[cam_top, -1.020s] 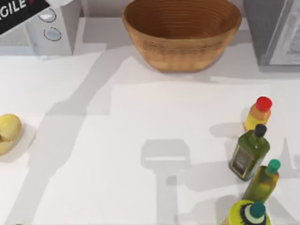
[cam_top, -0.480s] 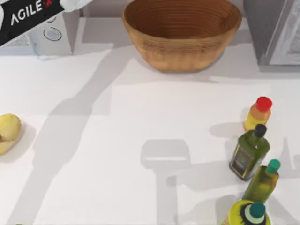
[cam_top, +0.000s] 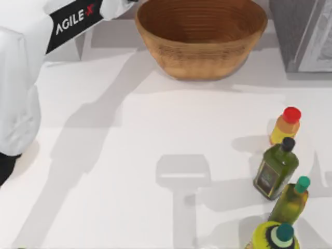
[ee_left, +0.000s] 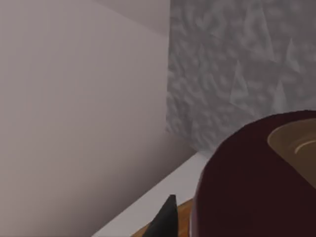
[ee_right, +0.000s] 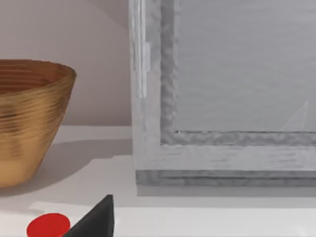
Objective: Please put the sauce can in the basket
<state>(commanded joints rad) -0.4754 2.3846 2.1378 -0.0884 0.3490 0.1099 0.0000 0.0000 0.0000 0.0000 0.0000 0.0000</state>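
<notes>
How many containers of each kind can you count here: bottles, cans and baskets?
Bottles: 4: red-capped yellow bottle, dark olive oil bottle, teal-capped green bottle, yellow-green bottle
Cans: 1: sauce can
Baskets: 1: basket
Total: 6

Left arm (cam_top: 31, 62) — bulky white shell, with a black band lettered AGILE in white and an X in red; black fingertips (ee_left: 163, 219).

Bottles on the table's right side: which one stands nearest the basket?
The yellow bottle with the red cap. It heads the row, closest to the basket; the dark olive oil bottle and the green-capped ones stand farther away.
</notes>
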